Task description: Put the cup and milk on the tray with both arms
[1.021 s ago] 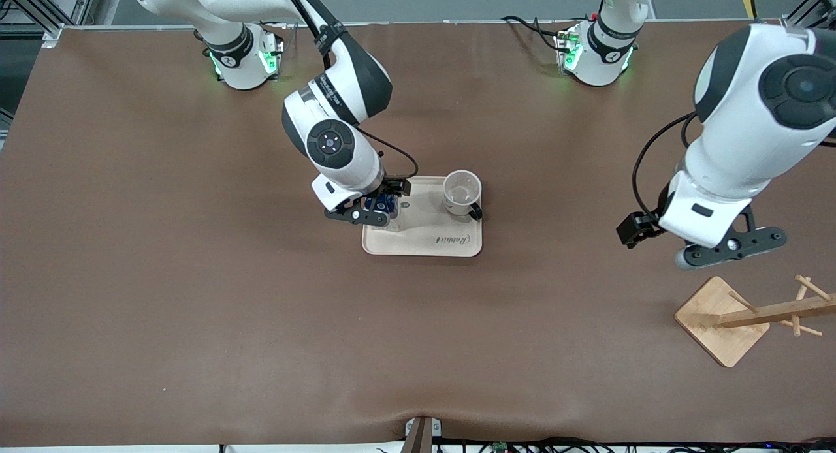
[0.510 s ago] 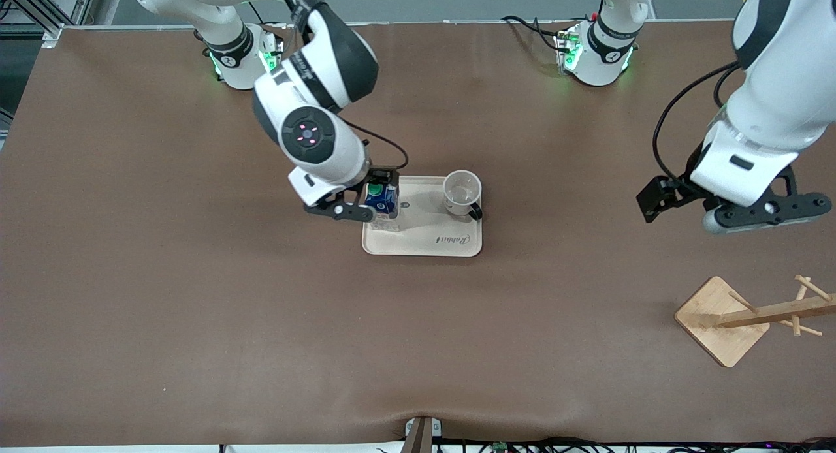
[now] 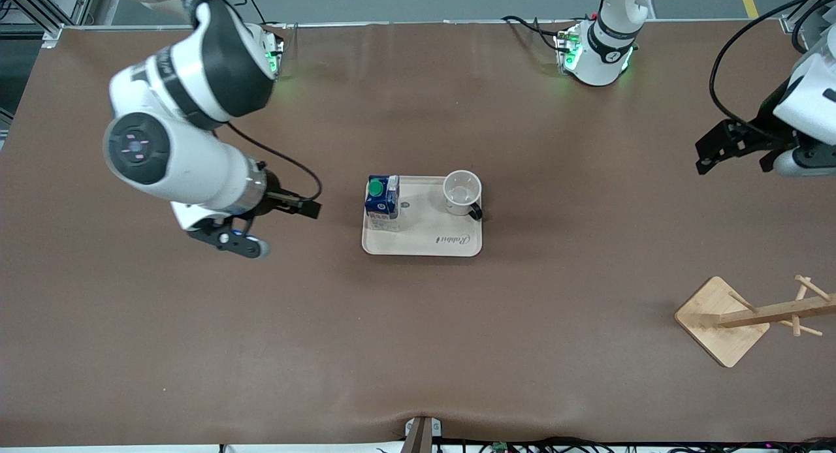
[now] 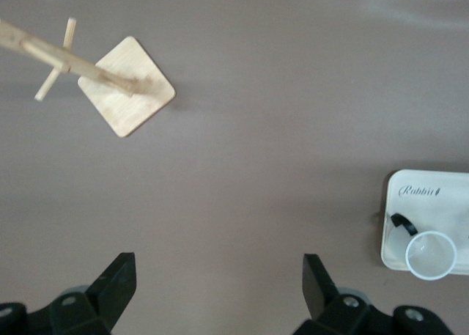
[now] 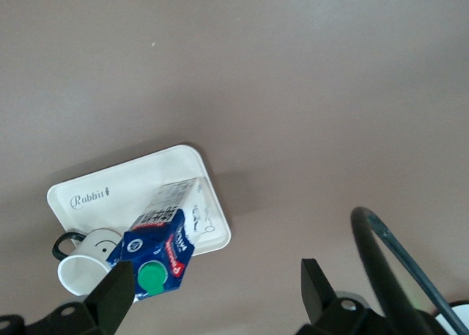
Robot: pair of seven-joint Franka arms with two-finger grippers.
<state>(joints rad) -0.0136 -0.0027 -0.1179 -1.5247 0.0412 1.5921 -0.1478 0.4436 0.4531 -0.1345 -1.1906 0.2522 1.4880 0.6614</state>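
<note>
The cream tray (image 3: 424, 239) lies at the table's middle. The dark-blue milk (image 3: 383, 197) with a green cap stands upright on it at the end toward the right arm. The white cup (image 3: 462, 190) stands upright on the tray's other end, black handle toward the front camera. My right gripper (image 3: 228, 239) is open and empty over bare table, apart from the tray, toward the right arm's end. Its wrist view shows its jaws (image 5: 216, 291) spread, with the milk (image 5: 157, 251), cup (image 5: 84, 265) and tray (image 5: 117, 185) below. My left gripper (image 3: 800, 160) hangs open and empty (image 4: 218, 280) over bare table at the left arm's end.
A wooden rack with pegs on a square base (image 3: 722, 322) stands near the left arm's end, nearer the front camera than the tray; it also shows in the left wrist view (image 4: 126, 86). The cup (image 4: 431, 254) and tray (image 4: 432, 203) show there too.
My right gripper let go of the milk, which stays standing on the tray, and drew away toward the right arm's end. My left gripper moved away from the rack toward the table's edge.
</note>
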